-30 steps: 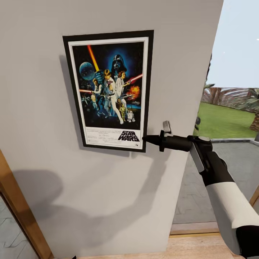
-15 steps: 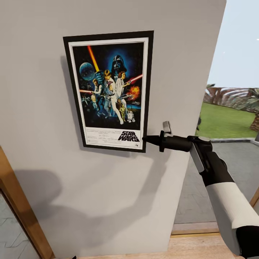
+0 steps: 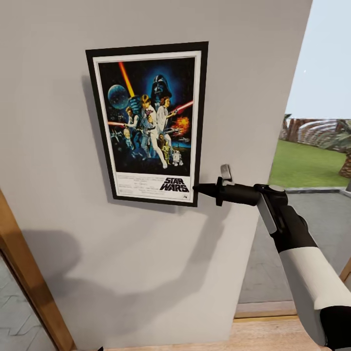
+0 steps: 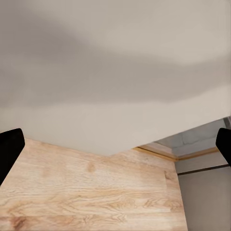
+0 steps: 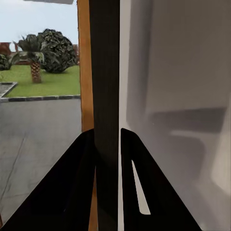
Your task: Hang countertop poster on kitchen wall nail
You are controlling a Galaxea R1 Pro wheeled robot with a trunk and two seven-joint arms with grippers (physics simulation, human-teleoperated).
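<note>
One poster (image 3: 148,122) is held in front of the grey wall (image 3: 146,273), up high, so the hanging step is not done yet. To its right, the right gripper (image 3: 196,187) is pinched tight on the poster's bottom right corner. Next it should keep its grip and bring the poster to a wall nail. The left gripper (image 4: 115,144) is spread wide, holding nothing.

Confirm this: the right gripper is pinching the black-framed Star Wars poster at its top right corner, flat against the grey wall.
Not quite. The head view shows the right gripper pinching the black-framed Star Wars poster at its bottom right corner, not the top. The poster is held in front of the grey wall, not flat against it.
</note>
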